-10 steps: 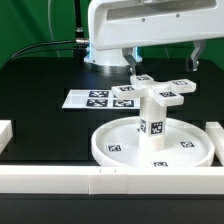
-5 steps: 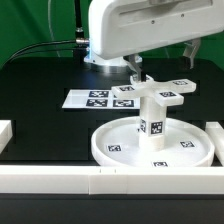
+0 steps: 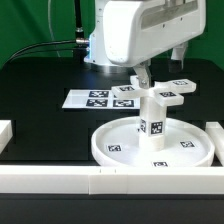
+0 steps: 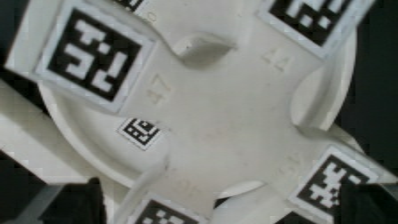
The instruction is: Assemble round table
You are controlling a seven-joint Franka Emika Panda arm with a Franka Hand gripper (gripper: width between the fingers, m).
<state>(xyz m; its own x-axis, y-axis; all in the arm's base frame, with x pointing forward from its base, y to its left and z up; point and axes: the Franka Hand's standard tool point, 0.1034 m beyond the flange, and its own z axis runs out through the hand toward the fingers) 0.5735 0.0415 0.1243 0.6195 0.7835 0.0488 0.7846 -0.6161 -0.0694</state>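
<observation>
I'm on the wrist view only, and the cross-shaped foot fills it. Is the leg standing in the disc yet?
Observer: Yes, the leg stands upright in the middle of the disc.
Operator: Where is the foot relative to it?
Observer: The cross-shaped foot appears to sit on top of the leg.
Operator: Anything lying near the disc?
Observer: The marker board lies flat on the table beyond the disc in the exterior view, not touching it.
</observation>
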